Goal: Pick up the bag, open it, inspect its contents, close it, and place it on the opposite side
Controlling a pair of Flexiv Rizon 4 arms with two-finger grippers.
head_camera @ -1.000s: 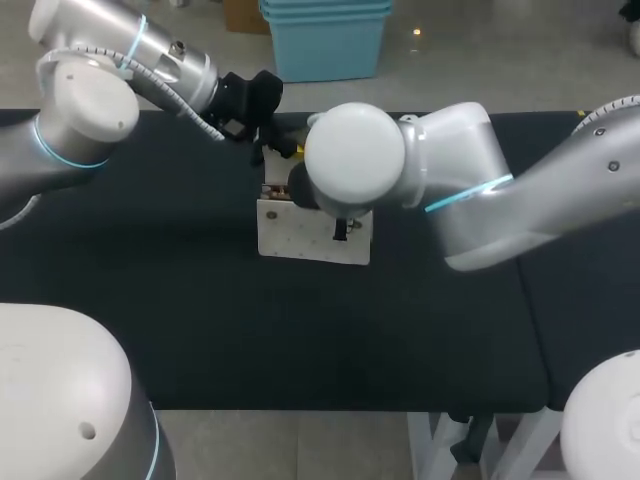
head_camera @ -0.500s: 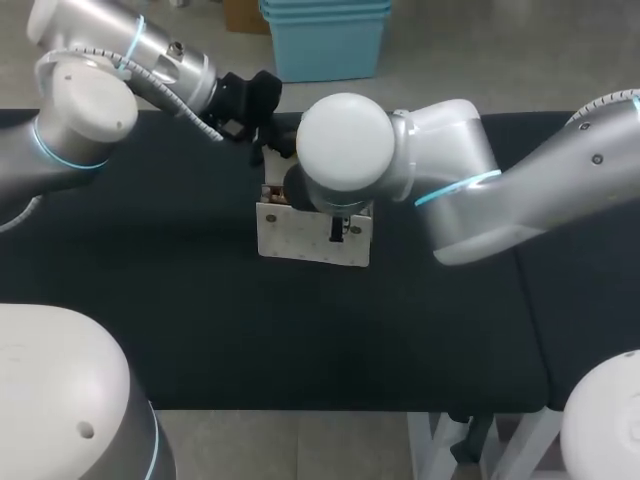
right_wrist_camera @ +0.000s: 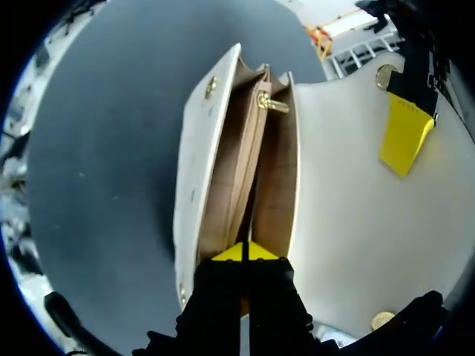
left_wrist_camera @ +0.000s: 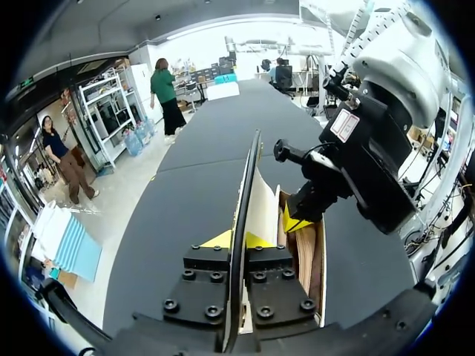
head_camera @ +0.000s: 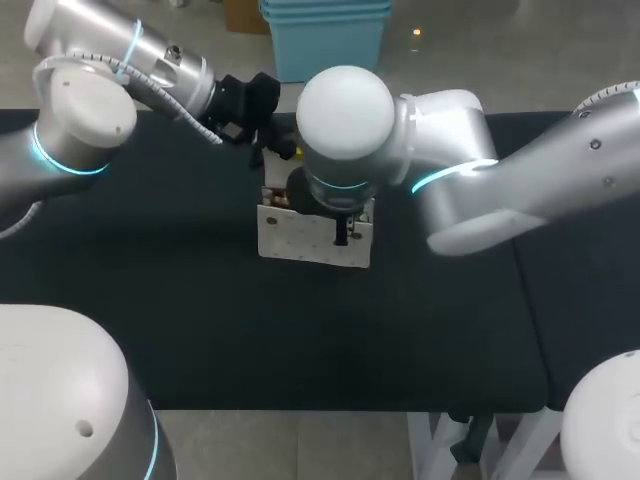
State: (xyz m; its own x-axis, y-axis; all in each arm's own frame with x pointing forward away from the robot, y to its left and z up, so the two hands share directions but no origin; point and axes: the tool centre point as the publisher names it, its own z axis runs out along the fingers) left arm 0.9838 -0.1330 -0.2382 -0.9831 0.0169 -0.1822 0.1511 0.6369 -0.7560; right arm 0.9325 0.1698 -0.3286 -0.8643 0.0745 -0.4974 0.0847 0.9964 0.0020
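So, starting at the left: your left gripper (left_wrist_camera: 239, 241) comes in behind the bag (head_camera: 300, 240) and is pinched shut on the edge of its flap (right_wrist_camera: 349, 208), holding that flap raised away from the mouth. The bag itself stands on the dark table (head_camera: 200, 320), roughly midway between your two arms, with its tan compartments showing. Your right gripper (right_wrist_camera: 243, 252) hangs directly over the bag's mouth with its tips drawn narrow, and I judge that they hold nothing. By my reading, opening is done and inspection is the step in hand. Closing the flap and setting the bag down on the opposite side are both left. As for writing, the bag shows none. A white label (left_wrist_camera: 345, 124) on the right wrist, above the bag, carries print too small to read.
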